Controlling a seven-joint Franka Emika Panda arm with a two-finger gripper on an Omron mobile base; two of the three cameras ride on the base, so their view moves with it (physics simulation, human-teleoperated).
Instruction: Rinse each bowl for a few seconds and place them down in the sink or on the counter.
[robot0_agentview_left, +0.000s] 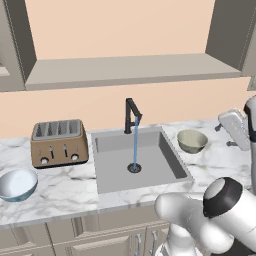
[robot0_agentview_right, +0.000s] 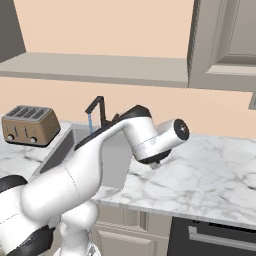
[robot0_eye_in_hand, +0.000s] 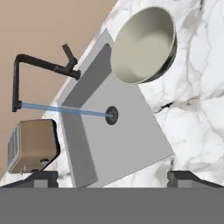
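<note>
Gripper (robot0_eye_in_hand: 112, 177): jaws are spread wide with nothing held between them; the two dark fingertips (robot0_eye_in_hand: 41, 176) are seen at the lower corners of the hand view.
Olive-beige bowl (robot0_agentview_left: 192, 140): set upright on the counter (robot0_agentview_left: 65, 187), just beside the sink's right rim.
Light blue bowl (robot0_agentview_left: 17, 184): placed on the counter well left of the sink, in front of the toaster (robot0_agentview_left: 58, 142).
Sink (robot0_agentview_left: 167, 157): a thin stream of water (robot0_agentview_left: 135, 142) is delivered from the black faucet (robot0_agentview_left: 131, 114) onto the drain (robot0_agentview_left: 134, 168).
</note>
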